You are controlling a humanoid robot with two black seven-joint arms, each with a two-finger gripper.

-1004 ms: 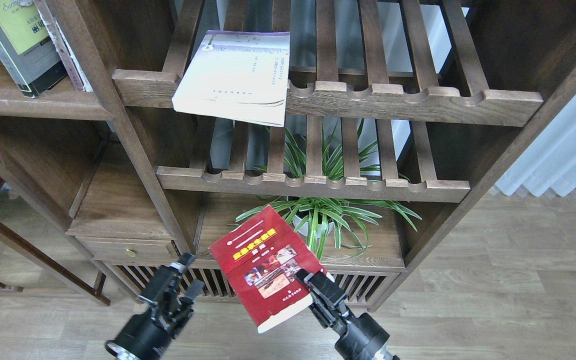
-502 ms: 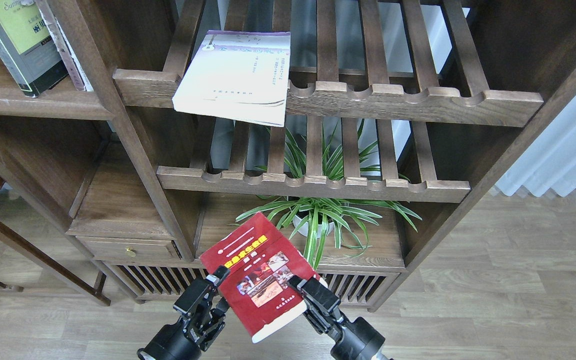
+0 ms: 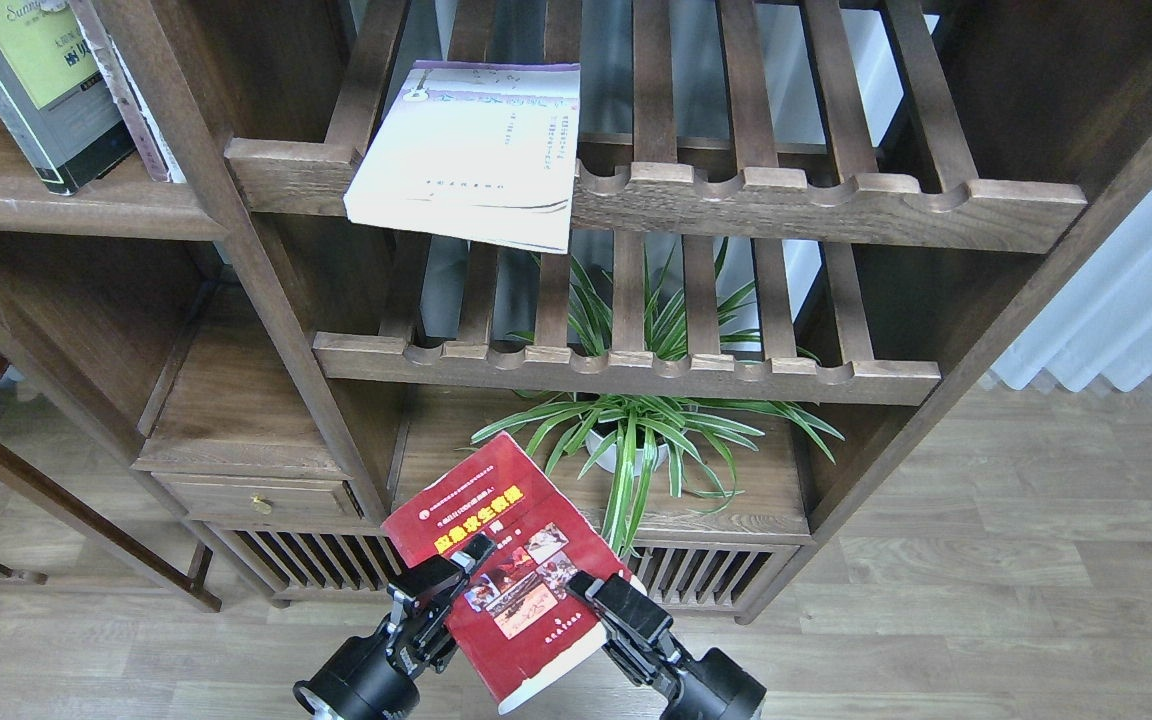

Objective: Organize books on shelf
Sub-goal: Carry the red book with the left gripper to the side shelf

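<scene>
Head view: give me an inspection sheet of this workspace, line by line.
Surface: solid shelf board at upper left, mostly bare.
Job's things: red book held low between both arms; white book lying on the upper slatted rack, overhanging its front rail; dark-grey book upright on the shelf board.
Clutter: spider plant in the lower compartment.
Grippers: left gripper at the red book's left edge, jaws' state unclear; right gripper opening at its right edge.
Cables: nothing seen.
Surroundings: wooden floor, curtain.

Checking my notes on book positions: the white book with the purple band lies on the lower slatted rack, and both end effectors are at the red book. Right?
Not quite. The head view shows the white book on the upper slatted rack, overhanging its front rail. The rest stands: the left end effector and right end effector are at the red book.
</scene>
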